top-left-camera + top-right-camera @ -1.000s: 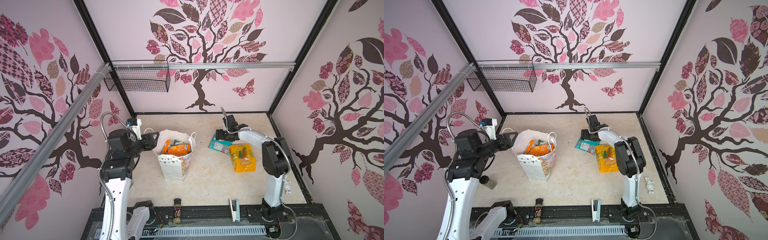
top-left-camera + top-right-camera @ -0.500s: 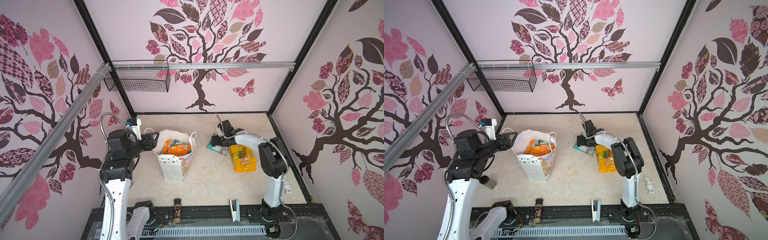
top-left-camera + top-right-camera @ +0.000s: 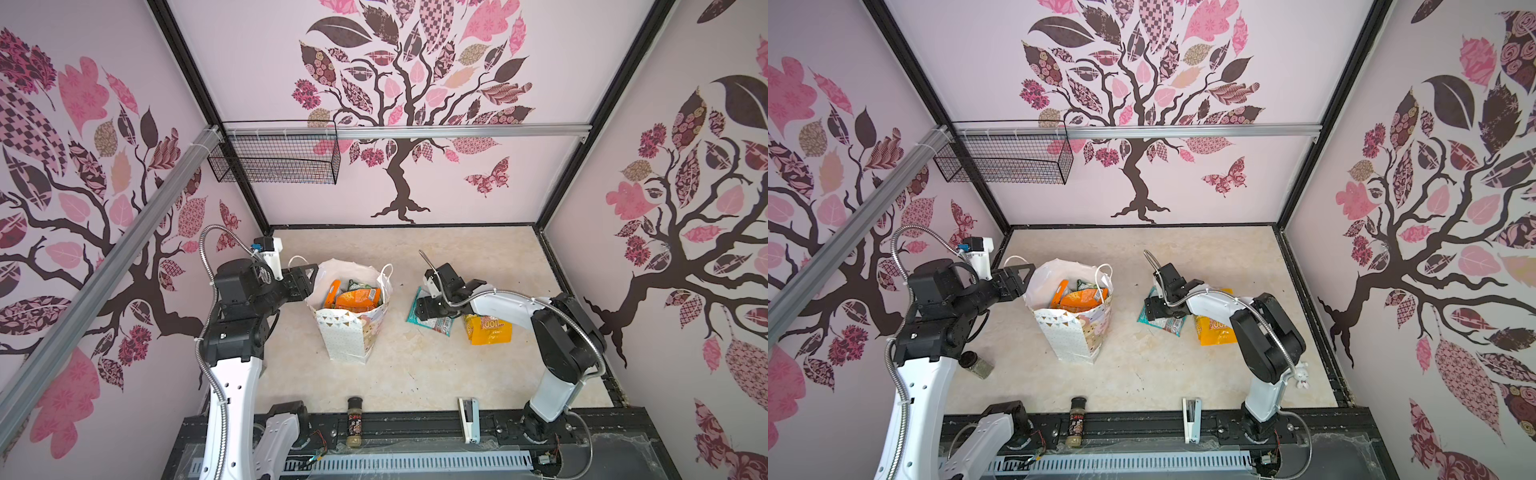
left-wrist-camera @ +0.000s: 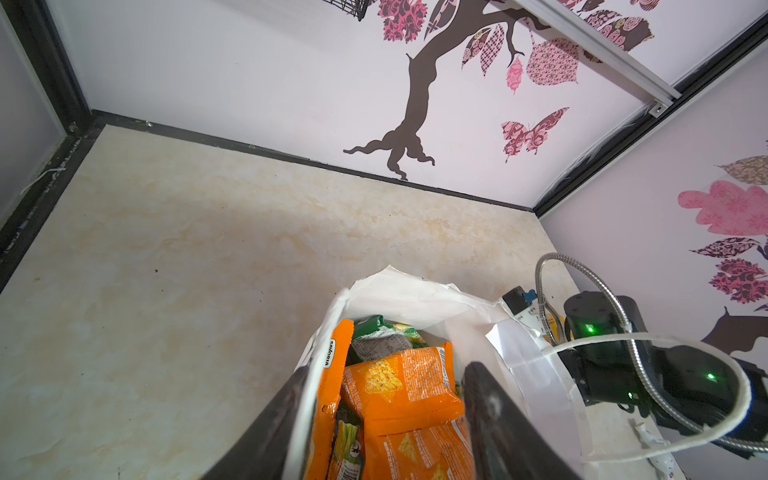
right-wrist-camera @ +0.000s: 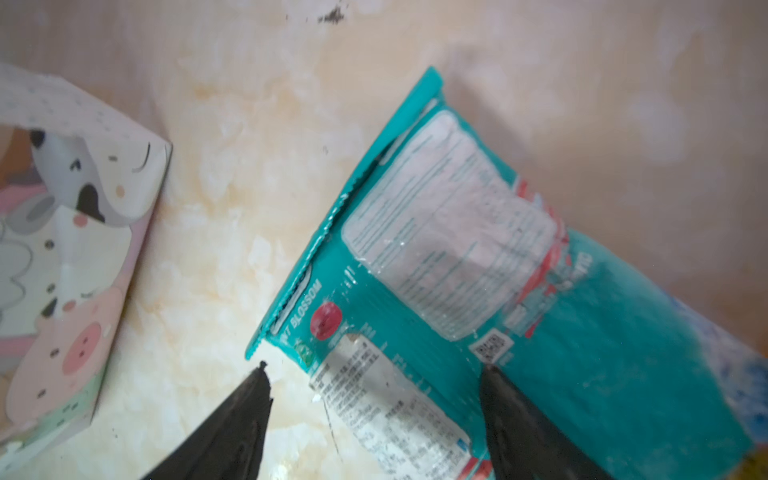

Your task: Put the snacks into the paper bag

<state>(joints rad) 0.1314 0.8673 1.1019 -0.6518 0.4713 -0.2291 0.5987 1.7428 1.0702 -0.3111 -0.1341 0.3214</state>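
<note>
- Right tool (image 5: 374, 368), jaws spread, straddles the teal snack packet's (image 5: 457, 232) corner on the surface (image 3: 415, 365).
- Packet lies at 3 o'clock from the paper bag (image 3: 351, 336).
- Left tool (image 4: 388, 368), spread, straddles the bag's 9 o'clock rim.

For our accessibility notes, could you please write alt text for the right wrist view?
The open right tool hangs over one end of a teal packet lying on the beige table, dark fingertips either side of its corner. A paper bag printed with cartoon animals stands nearby.
</note>
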